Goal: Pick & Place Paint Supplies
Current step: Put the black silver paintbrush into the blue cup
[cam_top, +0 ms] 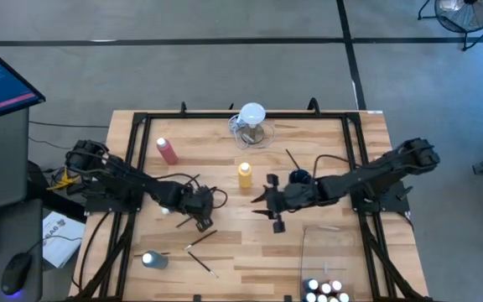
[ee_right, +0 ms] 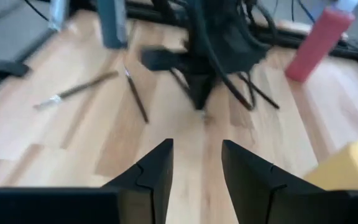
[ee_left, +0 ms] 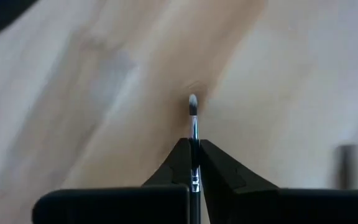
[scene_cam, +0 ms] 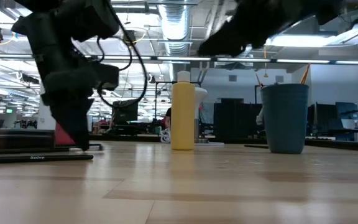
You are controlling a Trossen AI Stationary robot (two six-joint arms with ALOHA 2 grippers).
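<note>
Paintbrush (ee_left: pixel 193 124) is clamped nearly flat in the lowered left gripper (ee_left: pixel 193 163); the right gripper (ee_right: pixel 196 165) hovers, jaws apart.

Left gripper (cam_top: pixel 201 220) clamped; right gripper (cam_top: pixel 277 220) parted.

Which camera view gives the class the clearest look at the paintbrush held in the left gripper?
The left wrist view: the paintbrush sits pinched between the left gripper's closed fingers, bristle tip pointing out over the table. In the high view the arm covers it; the low view shows only the gripper's dark bulk; the right wrist view shows the gripper, not the brush clearly.
</note>
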